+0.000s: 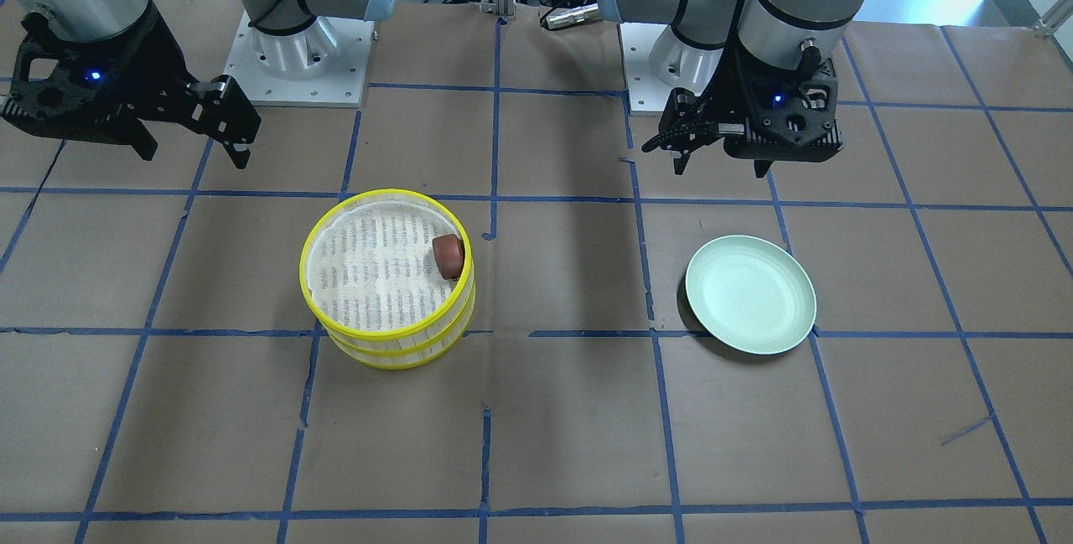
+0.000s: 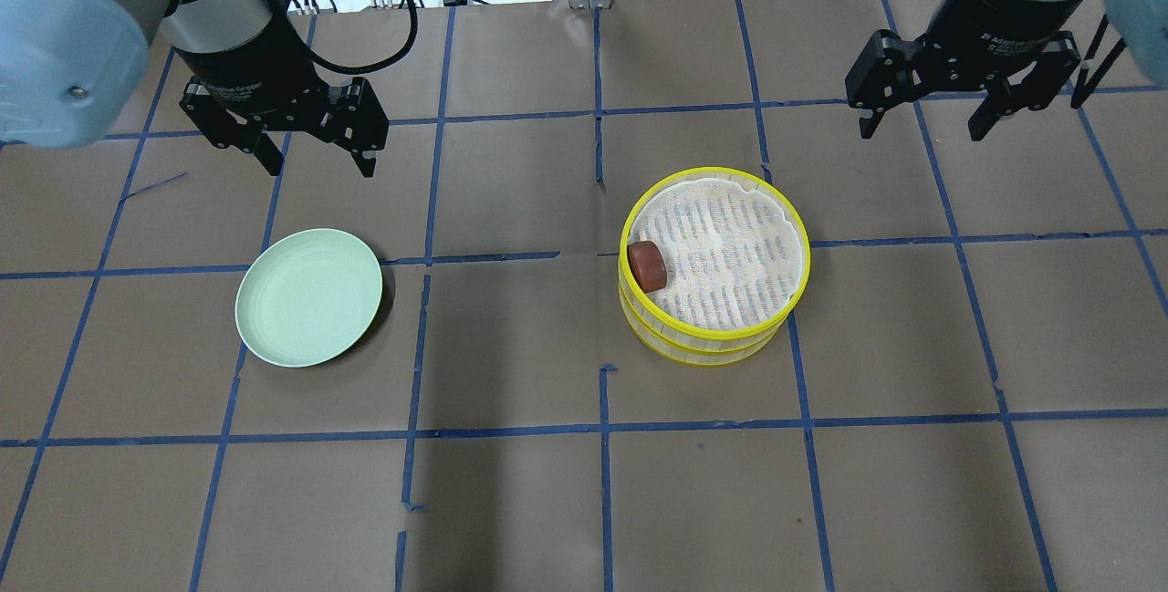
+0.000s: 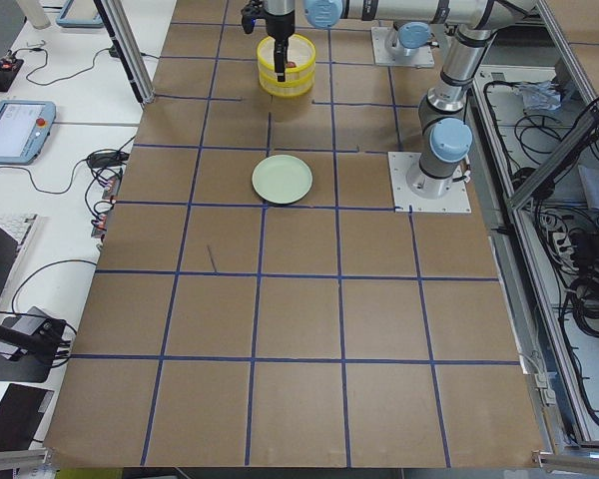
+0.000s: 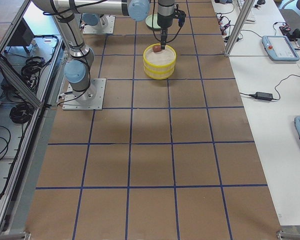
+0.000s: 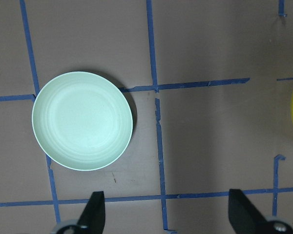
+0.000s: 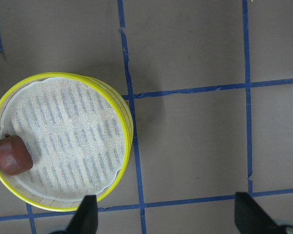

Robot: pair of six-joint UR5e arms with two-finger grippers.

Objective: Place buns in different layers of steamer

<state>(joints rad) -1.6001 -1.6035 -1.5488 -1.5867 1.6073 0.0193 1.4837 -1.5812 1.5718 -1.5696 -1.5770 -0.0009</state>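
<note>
- Bare brown counter (image 2: 511,501), gridded in blue tape, fills the foreground, leaving open room on every side of the work.
- Mid-counter, the steamer (image 2: 712,350) stands stacked. Its top tier holds the dark reddish-brown bun (image 2: 647,265), tucked against the yellow rim on the side facing the pale green plate (image 2: 308,296). The plate sits well apart with nothing on it.
- The white bun shows in no view. Judging from the stacked tiers, it probably lies hidden in a lower layer, which would leave the task all but finished.
- Farther back, the right gripper (image 2: 922,131) hangs above the counter beside the steamer, its fingers (image 6: 88,214) spread wide and holding nothing. It is the nearer arm to the stack, though the brown bun sits on the stack's far side from it.
- The left gripper (image 2: 319,163) hovers over by the plate, fingers (image 5: 95,209) likewise wide apart and empty.
- The bun looks blocky, with no clear long axis — any further reach would best come down from above, clear of the thin rim.
</note>
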